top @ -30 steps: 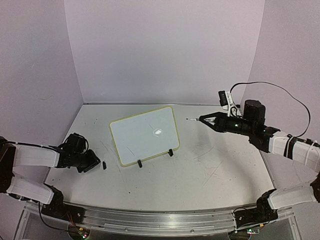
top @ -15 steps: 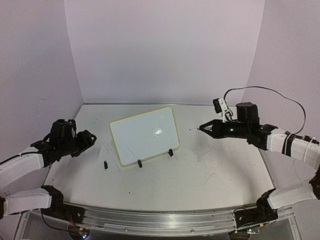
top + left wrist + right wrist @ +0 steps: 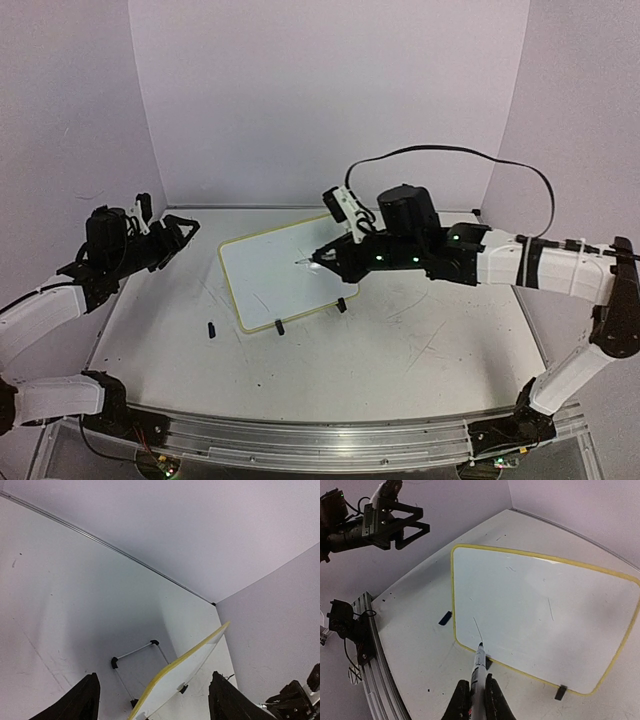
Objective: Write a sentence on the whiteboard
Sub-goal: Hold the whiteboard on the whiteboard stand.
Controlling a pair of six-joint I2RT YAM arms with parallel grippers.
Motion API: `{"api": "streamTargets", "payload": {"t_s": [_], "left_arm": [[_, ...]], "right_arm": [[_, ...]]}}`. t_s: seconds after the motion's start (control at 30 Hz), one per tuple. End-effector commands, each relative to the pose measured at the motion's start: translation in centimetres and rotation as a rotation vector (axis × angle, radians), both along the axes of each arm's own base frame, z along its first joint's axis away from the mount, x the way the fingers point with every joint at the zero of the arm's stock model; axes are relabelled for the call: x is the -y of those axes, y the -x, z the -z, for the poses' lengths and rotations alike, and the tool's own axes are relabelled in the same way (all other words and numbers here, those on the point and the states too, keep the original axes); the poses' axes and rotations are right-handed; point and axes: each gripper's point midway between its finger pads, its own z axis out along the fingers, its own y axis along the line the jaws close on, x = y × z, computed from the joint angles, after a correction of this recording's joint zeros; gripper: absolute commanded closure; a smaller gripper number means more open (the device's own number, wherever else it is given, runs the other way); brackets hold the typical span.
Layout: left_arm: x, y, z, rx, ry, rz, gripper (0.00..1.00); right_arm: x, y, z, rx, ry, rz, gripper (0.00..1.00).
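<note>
Over the table from above, the whiteboard stands propped at mid-table on its two black clip feet. The right gripper is clamped on a marker, tip over the board's face. The left gripper hovers off to the board's left, jaws spread, nothing in them. A small black piece lies on the table near the board's left foot. Left wrist view: both fingers wide apart, board seen edge-on beyond them. Right wrist view: fingers pinched on the marker, tip by the lower yellow frame; contact I cannot tell.
</note>
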Motion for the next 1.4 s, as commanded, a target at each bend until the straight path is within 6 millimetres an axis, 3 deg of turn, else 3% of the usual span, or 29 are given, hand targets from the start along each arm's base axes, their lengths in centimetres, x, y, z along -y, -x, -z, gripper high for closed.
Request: {"api": "streamTargets", "payload": {"t_s": [0.0,0.07,0.1,0.13,0.3,0.47,0.7,1.1,1.37], "left_arm": [[1.3,0.7,-2.1,0.127,0.136,0.192,0.25],[2.7,1.5,-2.6,0.16,0.164,0.296,0.25],[3.0,1.5,-2.3,0.154,0.166,0.318,0.26],[3.2,1.4,-1.5,0.137,0.164,0.334,0.28],[4.7,1.9,1.7,0.08,0.132,0.459,0.34],[4.7,1.0,4.3,0.035,0.099,0.439,0.41],[5.5,0.7,5.4,0.047,0.077,0.511,0.49],[5.9,-0.3,4.9,0.141,0.062,0.535,0.65],[6.0,-0.7,5.9,0.124,0.06,0.539,0.79]], "right_arm": [[-6.2,-0.4,-2.7,0.111,-0.024,-0.054,1.0],[-8.1,-0.7,-3.7,0.122,-0.047,-0.054,1.0],[-9.0,-1.0,-2.8,0.112,-0.038,-0.058,1.0],[-10.2,-1.3,-3.6,0.119,-0.059,-0.061,1.0],[-14.2,-2.7,-2.6,0.107,-0.068,-0.091,1.0],[-14.3,-3.4,-2.6,0.137,-0.055,-0.07,1.0],[-15.1,-4.1,-1.4,0.132,-0.038,-0.061,1.0],[-16.3,-5.0,-0.4,0.116,-0.045,-0.09,1.0],[-16.3,-5.8,-0.2,0.131,-0.034,-0.063,1.0]]}}
